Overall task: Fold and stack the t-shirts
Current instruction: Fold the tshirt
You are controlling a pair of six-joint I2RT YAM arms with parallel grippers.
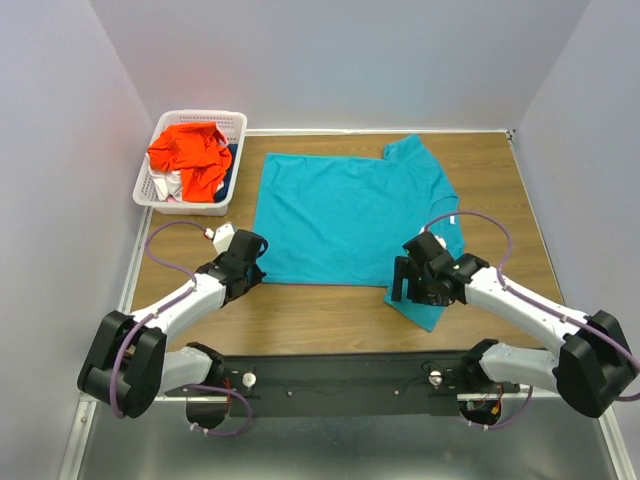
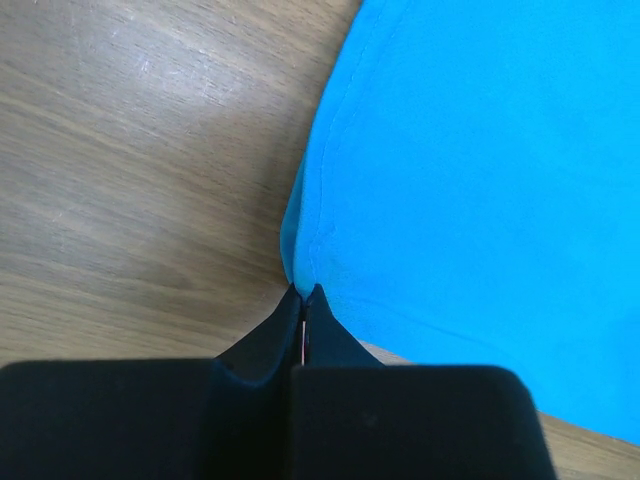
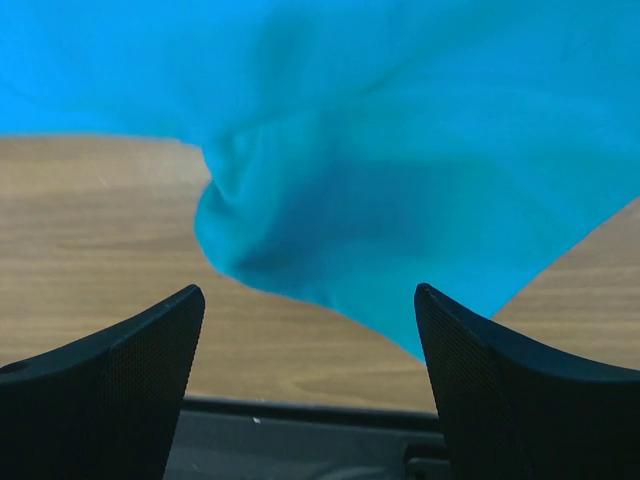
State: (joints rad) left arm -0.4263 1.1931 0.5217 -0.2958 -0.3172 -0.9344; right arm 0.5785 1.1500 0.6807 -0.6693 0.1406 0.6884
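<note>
At the far-left corner of the counter [image 1: 320, 320] a basket [image 1: 143, 187] is seen, with an orange-red t-shirt [image 1: 190, 150] heaped in it, not yet folded. The left gripper [image 2: 305, 292] is set low at the near-left corner of the teal t-shirt [image 1: 345, 215], which is spread flat across the middle of the counter. Its jaws are closed tight on the hem corner, and the cloth edge appears to be pinched between the tips. The pinch looks shallow, so the corner should be raised slowly and checked for slipping before any fold is carried toward the far edge. Toward the near-right corner, the shirt's sleeve [image 1: 425, 310] lies rumpled and doubled over. The right gripper [image 3: 308, 290] is held just above it with its jaws spread wide and nothing gripped. That side should be grasped at a matching hem point, past the bunched fold rather than on it, so that a single layer is taken. Both corners are best lifted together and level, so that the cloth is kept taut between them and the fold line is laid straight.
</note>
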